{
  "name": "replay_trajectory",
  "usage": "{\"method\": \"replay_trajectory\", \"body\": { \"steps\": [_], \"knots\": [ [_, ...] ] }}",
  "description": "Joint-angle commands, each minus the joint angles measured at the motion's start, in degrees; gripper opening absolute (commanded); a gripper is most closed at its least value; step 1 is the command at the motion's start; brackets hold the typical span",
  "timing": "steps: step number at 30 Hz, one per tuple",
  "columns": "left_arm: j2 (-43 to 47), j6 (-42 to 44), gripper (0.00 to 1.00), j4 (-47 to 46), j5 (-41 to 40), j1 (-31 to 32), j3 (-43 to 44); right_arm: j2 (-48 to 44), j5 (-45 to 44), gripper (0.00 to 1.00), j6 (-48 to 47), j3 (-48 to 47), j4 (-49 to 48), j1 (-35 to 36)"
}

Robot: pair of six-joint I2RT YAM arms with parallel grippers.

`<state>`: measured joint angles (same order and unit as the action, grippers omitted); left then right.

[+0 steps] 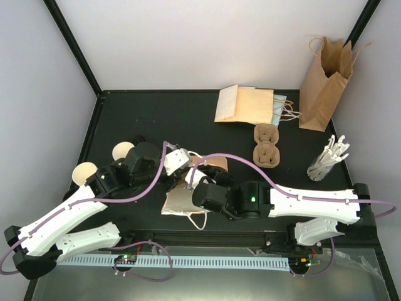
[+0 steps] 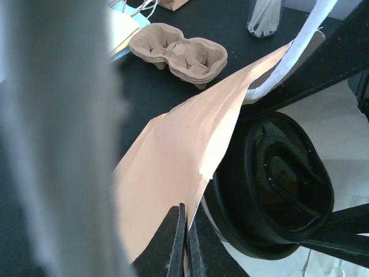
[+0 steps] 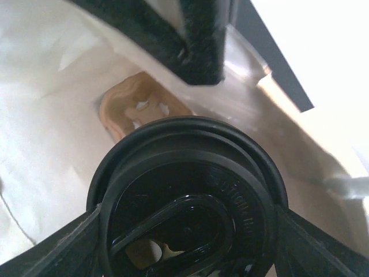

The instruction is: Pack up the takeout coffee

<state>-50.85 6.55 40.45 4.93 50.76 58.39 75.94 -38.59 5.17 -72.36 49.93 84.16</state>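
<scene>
Left fingers (image 2: 185, 242) pinched shut on rim of paper bag (image 2: 173, 156), which lies on worktop (image 1: 125, 119); right fingers (image 3: 57, 248) clamped either side of coffee cup (image 3: 184, 190) (black lid facing wrist camera), cup inside bag mouth; pulp carrier (image 3: 130, 104) deeper in bag.

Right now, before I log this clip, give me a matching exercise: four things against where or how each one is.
Things:
1. left tool
2. right tool
3. upright paper bag
4. pulp carrier stack

Places or states:
A. standing at the table's far right
B. pinched shut on the lying bag at its edge
C. empty, on the bare table
D. gripping a black-lidded cup inside the bag

Pairs: 1-B, 2-D, 3-A, 4-C
</scene>
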Motion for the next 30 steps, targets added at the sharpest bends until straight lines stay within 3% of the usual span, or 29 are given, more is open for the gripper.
{"method": "replay_trajectory", "body": {
  "steps": [1, 6, 14, 30],
  "knots": [
    [0.99, -1.45, 0.02, -0.56, 1.66, 0.39, -0.62, -0.09, -5.63, 0.65, -2.52, 1.29, -7.17, 0.26],
    [1.45, -1.54, 0.02, -0.56, 1.49, 0.39, -0.73, -0.60, -3.13, 0.68, -7.87, 4.43, -11.59, 0.30],
    [1.68, -2.12, 0.02, -1.07, 1.41, 0.48, -0.53, 2.08, 0.55, 0.69, -12.89, 5.06, -9.77, 0.30],
    [2.12, -1.35, 0.02, -0.05, 1.04, 0.55, 1.22, 2.01, 2.09, 0.71, -16.53, 7.46, -12.66, 0.47]
  ]
}}
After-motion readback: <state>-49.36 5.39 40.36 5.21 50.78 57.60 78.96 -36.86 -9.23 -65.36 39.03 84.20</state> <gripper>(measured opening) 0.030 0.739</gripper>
